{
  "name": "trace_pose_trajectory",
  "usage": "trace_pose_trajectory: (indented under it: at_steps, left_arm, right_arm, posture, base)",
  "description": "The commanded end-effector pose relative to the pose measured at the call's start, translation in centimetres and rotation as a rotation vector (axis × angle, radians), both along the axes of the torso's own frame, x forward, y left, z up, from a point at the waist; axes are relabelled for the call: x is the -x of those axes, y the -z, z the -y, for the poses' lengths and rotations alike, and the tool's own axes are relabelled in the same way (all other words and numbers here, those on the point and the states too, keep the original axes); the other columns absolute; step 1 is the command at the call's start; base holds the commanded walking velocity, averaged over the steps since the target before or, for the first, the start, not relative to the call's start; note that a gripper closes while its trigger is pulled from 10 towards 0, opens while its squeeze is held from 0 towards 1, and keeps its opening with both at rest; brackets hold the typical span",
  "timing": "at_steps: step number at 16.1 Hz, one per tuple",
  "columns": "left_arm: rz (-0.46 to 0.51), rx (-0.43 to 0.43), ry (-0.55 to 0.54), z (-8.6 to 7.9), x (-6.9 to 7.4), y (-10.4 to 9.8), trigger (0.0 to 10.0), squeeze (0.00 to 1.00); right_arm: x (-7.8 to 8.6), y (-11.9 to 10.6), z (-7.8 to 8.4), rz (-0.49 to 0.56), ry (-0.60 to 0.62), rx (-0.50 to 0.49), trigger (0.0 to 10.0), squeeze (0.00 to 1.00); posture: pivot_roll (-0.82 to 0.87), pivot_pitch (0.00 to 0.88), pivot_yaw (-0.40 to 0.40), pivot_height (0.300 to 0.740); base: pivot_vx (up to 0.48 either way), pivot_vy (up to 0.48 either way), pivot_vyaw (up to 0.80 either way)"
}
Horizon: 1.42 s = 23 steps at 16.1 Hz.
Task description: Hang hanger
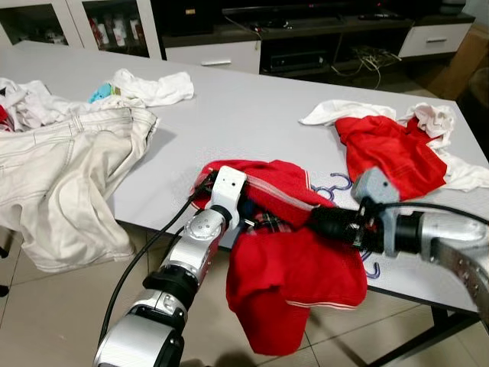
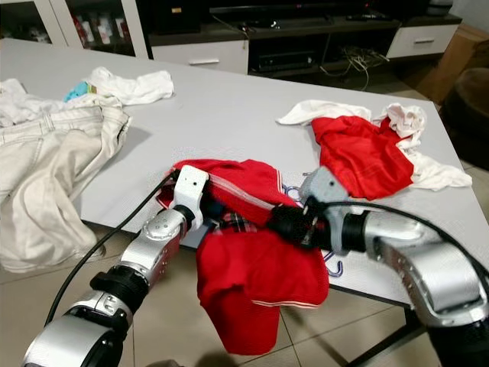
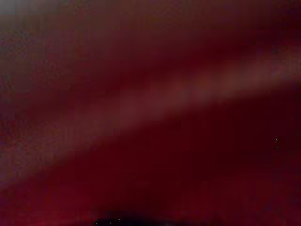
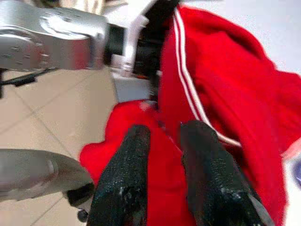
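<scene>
Your hanger (image 1: 336,187) lies at the table's (image 1: 252,115) near edge, and you can see just its blue hooks: one pokes out just beyond the red shirt (image 1: 294,267), another curls below the right wrist near the edge. The rest is buried in that shirt, which is bunched on the edge and spills over it toward the floor.

Your right gripper (image 4: 162,141) is the nearer one. It comes in along the near edge from the right-hand end, pointing at the shirt's folds with its fingers (image 4: 207,179) a narrow gap apart, touching cloth but clamped on nothing you can confirm. The hooks sit on either side of that gripper, one toward the table's middle, the other toward the near edge.

Your left gripper (image 1: 243,208) is pushed into the shirt from the near edge; cloth hides the fingers, so you cannot tell their state.

The hanger's bar probably runs roughly along the edge inside the shirt; treat that as a guess.
</scene>
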<state>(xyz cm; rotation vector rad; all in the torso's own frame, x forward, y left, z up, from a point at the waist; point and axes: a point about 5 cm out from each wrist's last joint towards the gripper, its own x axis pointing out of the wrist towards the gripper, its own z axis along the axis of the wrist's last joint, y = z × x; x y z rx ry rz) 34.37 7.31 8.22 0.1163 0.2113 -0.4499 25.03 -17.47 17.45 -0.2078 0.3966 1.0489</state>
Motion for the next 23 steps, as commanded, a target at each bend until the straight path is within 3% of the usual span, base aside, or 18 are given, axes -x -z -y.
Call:
trace_pose_trajectory:
  at_steps: [1, 4, 6, 10, 14, 19, 23]
  left_arm:
    - [0.008, -0.017, 0.003, -0.1, -0.2, -0.2, 8.0, 0.00]
    - [0.006, -0.019, 0.003, -0.2, -0.2, -0.2, 8.0, 0.00]
    - [0.009, -0.018, 0.005, -0.1, -0.3, -0.3, 8.1, 0.00]
    - [0.013, -0.018, -0.001, -0.1, -0.3, -0.3, 8.8, 0.00]
    - [0.013, -0.018, -0.008, -0.2, -0.3, -0.3, 10.0, 0.00]
    - [0.048, 0.007, -0.016, 0.0, -0.7, -1.2, 10.0, 0.00]
    - [0.092, 0.090, 0.017, 0.3, -0.7, -2.3, 10.0, 0.00]
  right_arm:
    - [0.9, 0.4, -0.7, -0.016, -0.069, -0.020, 10.0, 0.00]
    - [1.4, 2.5, -1.5, -0.061, -0.102, 0.023, 10.0, 0.00]
    - [0.4, 3.6, -1.9, -0.063, -0.046, 0.056, 10.0, 0.00]
    - [-4.0, 4.9, -1.2, 0.047, 0.210, 0.227, 10.0, 0.00]
    - [-5.7, 5.0, -1.6, 0.108, 0.245, 0.293, 10.0, 0.00]
    - [-7.1, 6.7, -2.9, 0.119, 0.273, 0.322, 10.0, 0.00]
    - [-8.1, 7.6, -3.5, 0.140, 0.303, 0.349, 9.8, 0.00]
  posture:
    - [-0.10, 0.000, 0.009, 0.740]
    - [-0.10, 0.000, 0.012, 0.740]
    - [-0.10, 0.000, 0.012, 0.740]
    - [-0.09, 0.000, 0.005, 0.740]
    - [-0.09, 0.000, 0.004, 0.740]
    - [-0.09, 0.000, 0.006, 0.740]
    - [-0.07, 0.000, 0.003, 0.740]
  base:
    - [0.000, 0.000, 0.00]
    - [0.000, 0.000, 0.00]
    - [0.000, 0.000, 0.00]
    - [0.000, 0.000, 0.00]
    - [0.000, 0.000, 0.00]
    - [0.000, 0.000, 0.00]
    - [0.000, 0.000, 0.00]
